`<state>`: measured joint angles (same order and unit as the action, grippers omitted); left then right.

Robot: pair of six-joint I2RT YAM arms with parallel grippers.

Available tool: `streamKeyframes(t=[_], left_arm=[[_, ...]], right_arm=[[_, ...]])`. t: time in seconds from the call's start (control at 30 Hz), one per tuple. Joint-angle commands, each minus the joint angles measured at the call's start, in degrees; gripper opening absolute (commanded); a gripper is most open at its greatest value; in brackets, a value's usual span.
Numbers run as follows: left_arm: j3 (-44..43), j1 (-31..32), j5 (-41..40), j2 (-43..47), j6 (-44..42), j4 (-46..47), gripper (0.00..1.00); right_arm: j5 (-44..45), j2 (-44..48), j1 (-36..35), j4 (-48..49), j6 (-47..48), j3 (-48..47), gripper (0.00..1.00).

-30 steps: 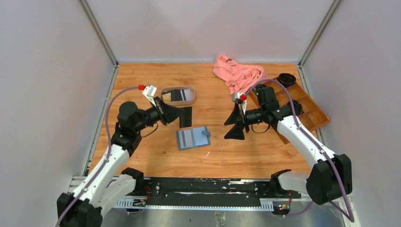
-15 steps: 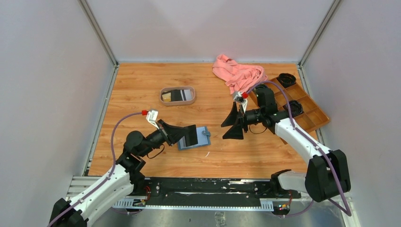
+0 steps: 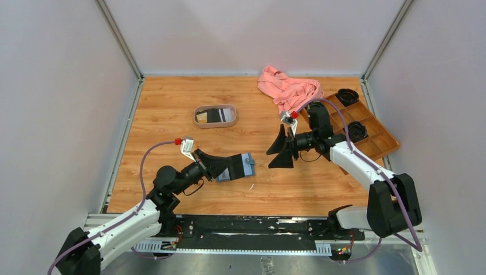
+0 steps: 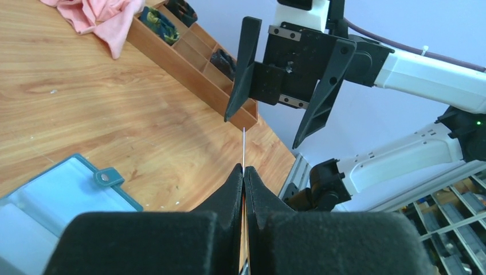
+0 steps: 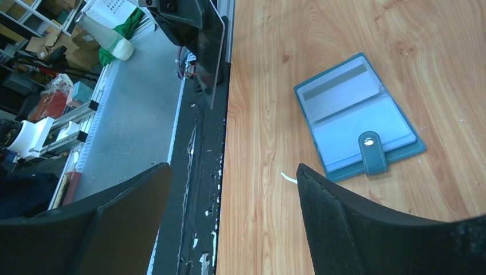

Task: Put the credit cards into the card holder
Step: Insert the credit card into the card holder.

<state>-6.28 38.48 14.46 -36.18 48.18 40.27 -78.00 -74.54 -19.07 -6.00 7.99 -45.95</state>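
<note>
From here I see the left gripper well above the desk near its front edge, left of the middle, its fingers pressed together on a black credit card. In the left wrist view the card shows only as a thin line standing up out of the pinched fingertips. The card holder lies open and flat on the desk right under and just beyond that gripper, pale blue inside facing up. The gripper and card cover its left part in the overhead view, but the card's edge does not touch it. The right gripper hangs above the desk just to the right of the card holder, apart from it, with its fingers spread wide and nothing between them, pointing toward the left gripper. More cards, one gold-tan and one black, lie in the oval tray further back, left of centre. A pink cloth is bunched by the back edge, and the wooden box runs along the right edge.
</note>
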Motion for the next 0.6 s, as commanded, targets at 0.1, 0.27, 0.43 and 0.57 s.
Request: streamKeyframes(t=[0.1,0.27,0.43,0.57], left_arm=[[0.37,3.59,-4.5,-2.56,-4.29,6.58,0.0],[0.34,5.94,-5.3,-6.66,-5.95,10.98,0.0],[0.24,7.59,-3.27,-13.24,-6.61,19.9,0.0],[0.4,8.01,-2.09,-18.79,-5.75,27.0,0.0]], right_arm=[[-1.46,-2.0,-2.55,2.86,-4.47,1.0,0.83],[-0.27,-3.75,-5.34,9.03,-14.04,0.37,0.82],[-0.57,-6.78,-7.04,10.13,-18.8,-2.86,0.78],[-1.13,-7.4,-7.59,10.13,-19.61,-3.87,0.7]])
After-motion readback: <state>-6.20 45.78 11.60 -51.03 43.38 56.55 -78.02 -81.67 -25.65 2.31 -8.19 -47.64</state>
